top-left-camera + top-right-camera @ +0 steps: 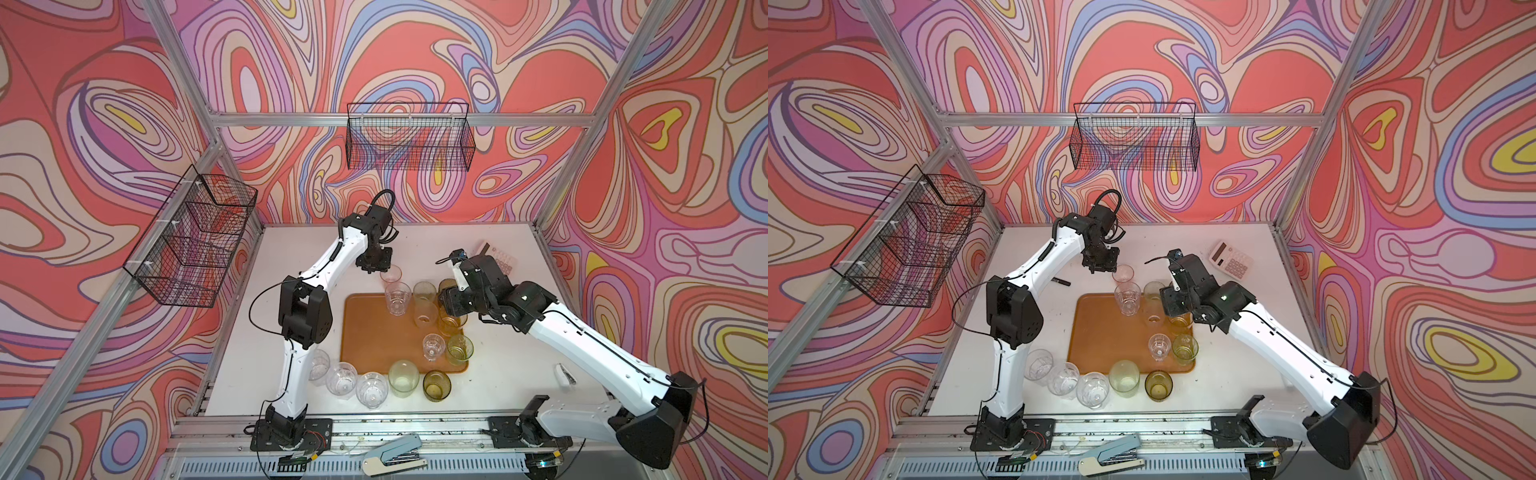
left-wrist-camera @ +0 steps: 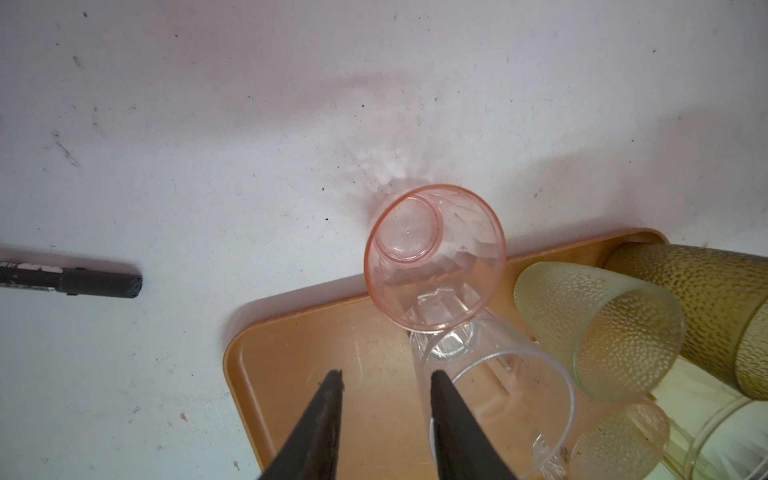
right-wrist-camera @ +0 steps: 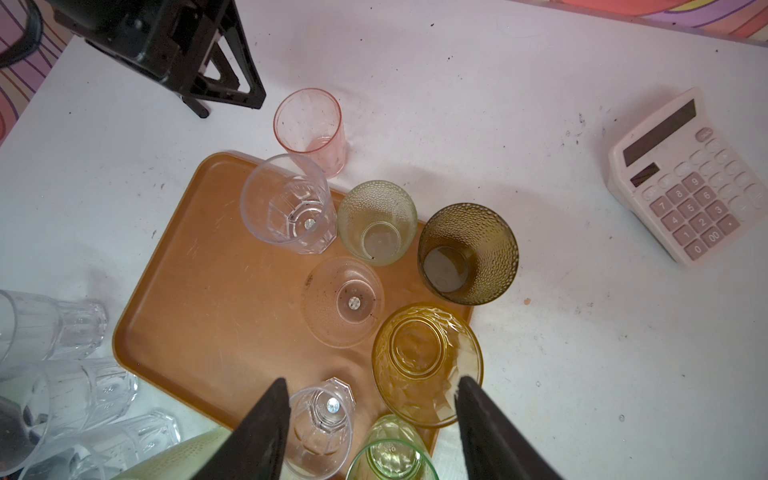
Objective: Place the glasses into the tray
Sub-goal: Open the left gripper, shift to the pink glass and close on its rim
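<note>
Orange-brown tray (image 1: pixel 365 332) lies mid-table, with glasses crowded along its right side. Pink glass (image 2: pixel 434 257) stands upright on the table, just beyond the tray's far edge. Left gripper (image 2: pixel 386 376) hangs by that edge beside the pink glass, jaws spread, empty. Right gripper (image 3: pixel 372 379) hovers over the amber glass (image 3: pixel 428 365), jaws wide, pinching nothing. Three clear glasses (image 1: pixel 341 378) stand off the tray's near-left corner.

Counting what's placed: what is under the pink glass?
The pink glass stands on the white table, just outside the tray rim. It's see-through; nothing is hidden beneath.
</note>
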You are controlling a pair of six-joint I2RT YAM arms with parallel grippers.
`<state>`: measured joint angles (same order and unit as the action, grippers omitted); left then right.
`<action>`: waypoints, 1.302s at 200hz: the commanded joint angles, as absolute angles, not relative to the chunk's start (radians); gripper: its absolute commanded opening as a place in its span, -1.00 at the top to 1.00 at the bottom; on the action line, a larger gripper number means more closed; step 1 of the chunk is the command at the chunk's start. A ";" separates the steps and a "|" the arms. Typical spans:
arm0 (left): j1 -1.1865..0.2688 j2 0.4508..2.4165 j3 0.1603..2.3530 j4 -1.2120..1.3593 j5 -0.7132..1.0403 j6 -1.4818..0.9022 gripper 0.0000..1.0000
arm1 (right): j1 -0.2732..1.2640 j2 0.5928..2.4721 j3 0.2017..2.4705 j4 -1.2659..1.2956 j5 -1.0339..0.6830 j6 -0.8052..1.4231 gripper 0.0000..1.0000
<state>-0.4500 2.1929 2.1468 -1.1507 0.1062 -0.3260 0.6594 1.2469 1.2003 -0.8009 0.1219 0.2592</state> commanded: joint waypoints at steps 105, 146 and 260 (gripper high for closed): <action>-0.419 2.321 2.223 -1.126 0.130 -0.322 0.37 | 0.655 1.258 1.225 -0.823 0.108 0.246 -0.31; -0.418 2.339 2.236 -1.120 0.133 -0.327 0.38 | 0.655 1.251 1.220 -0.822 0.112 0.245 -0.31; -0.415 2.387 2.268 -1.142 0.116 -0.322 0.51 | 0.655 1.254 1.215 -0.822 0.110 0.244 -0.31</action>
<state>-0.4232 2.3627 2.2444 -1.1187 0.1299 -0.3260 0.6598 1.2533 1.2003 -0.8177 0.1143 0.2516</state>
